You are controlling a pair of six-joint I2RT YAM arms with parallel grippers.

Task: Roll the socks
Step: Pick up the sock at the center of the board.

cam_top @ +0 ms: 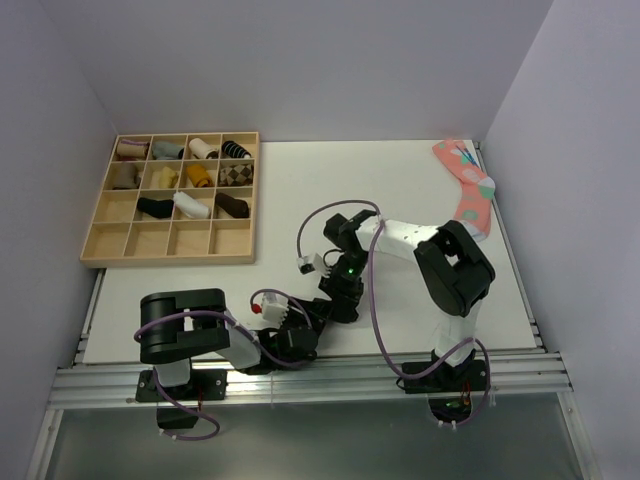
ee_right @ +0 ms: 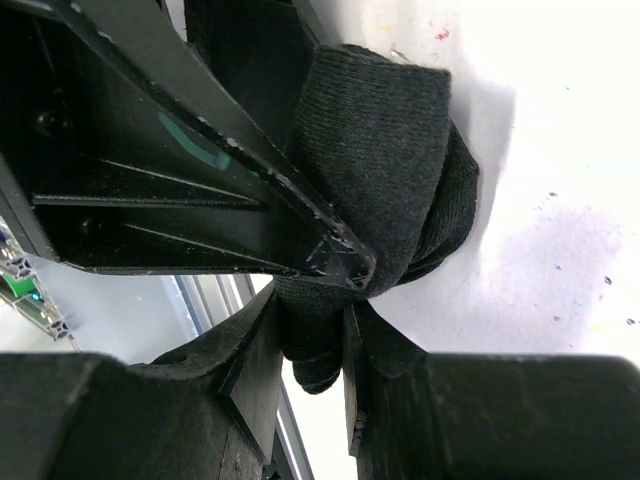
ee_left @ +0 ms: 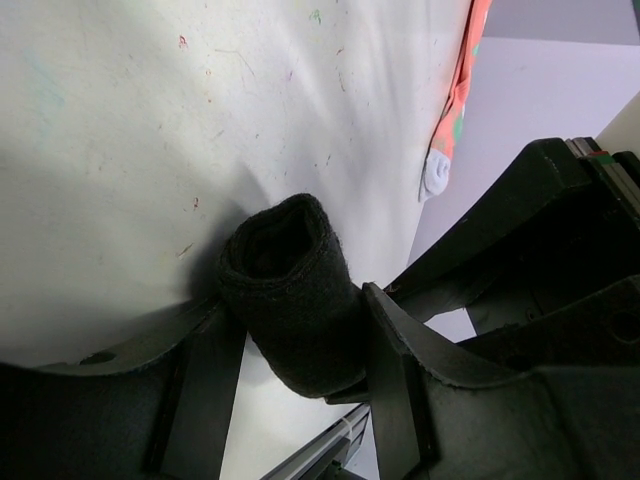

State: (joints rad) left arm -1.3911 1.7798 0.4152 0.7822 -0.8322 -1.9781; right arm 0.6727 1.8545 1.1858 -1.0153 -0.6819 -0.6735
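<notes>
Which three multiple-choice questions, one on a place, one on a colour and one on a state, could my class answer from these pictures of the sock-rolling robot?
1. Where on the table does the pink sock lie?
A. near left corner
B. far right corner
C. dead centre

2. What colour is the held sock in the left hand?
A. white
B. black
C. tan

3. The held sock is:
A. spread flat on the table
B. draped over an arm
C. rolled into a bundle and gripped

Answers:
1 B, since the top view shows it by the far right edge.
2 B, since its knit is plain black in both wrist views.
3 C, since the left wrist view shows a round roll between the fingers, and the right hand pinches it too.
</notes>
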